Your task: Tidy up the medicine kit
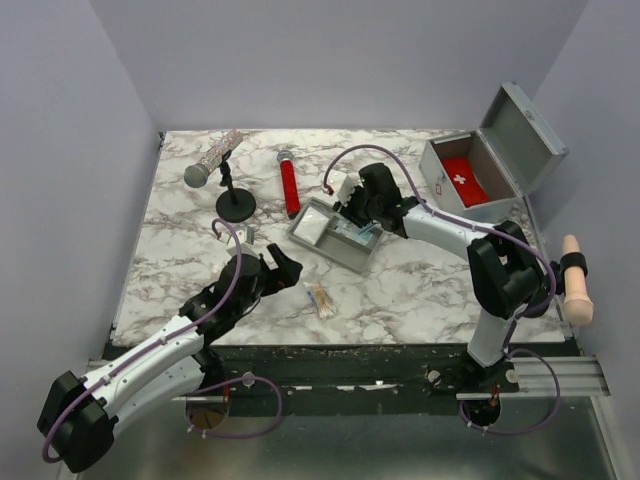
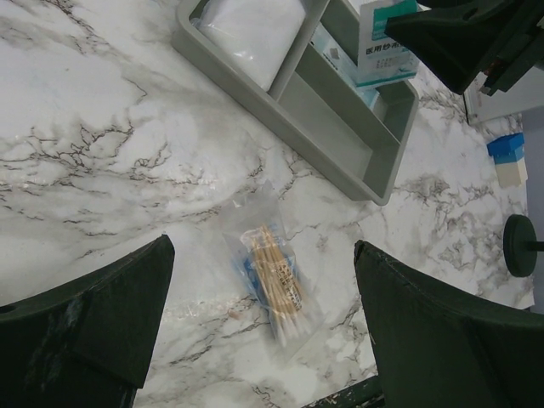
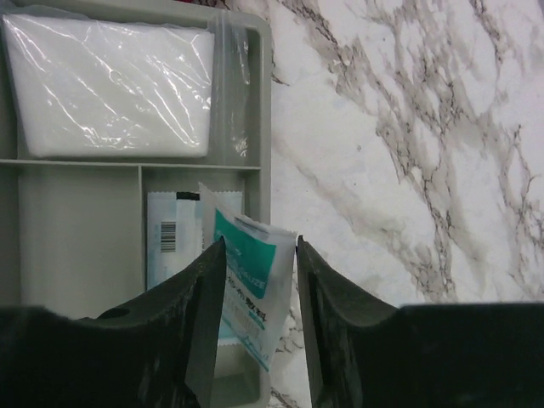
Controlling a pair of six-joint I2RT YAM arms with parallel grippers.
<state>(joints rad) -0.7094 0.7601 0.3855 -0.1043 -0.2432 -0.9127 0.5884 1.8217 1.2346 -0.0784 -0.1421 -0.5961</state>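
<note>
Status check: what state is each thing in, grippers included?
Kit, lid open, red pouch inside.
Tray, out of the kit, partly filled.
White pack, in a tray compartment.
Sachet, between the right gripper's fingers over a tray compartment.
Swab bag, lying flat, not held.
Left gripper, open above the swab bag.
Right gripper, opening around the sachet.

The grey metal box [image 1: 437,172] sits at the far right of the desk [image 1: 200,262] with its lid [image 1: 522,135] standing open. Its grey tray [image 1: 348,256] is out, lying flat near the middle.
</note>
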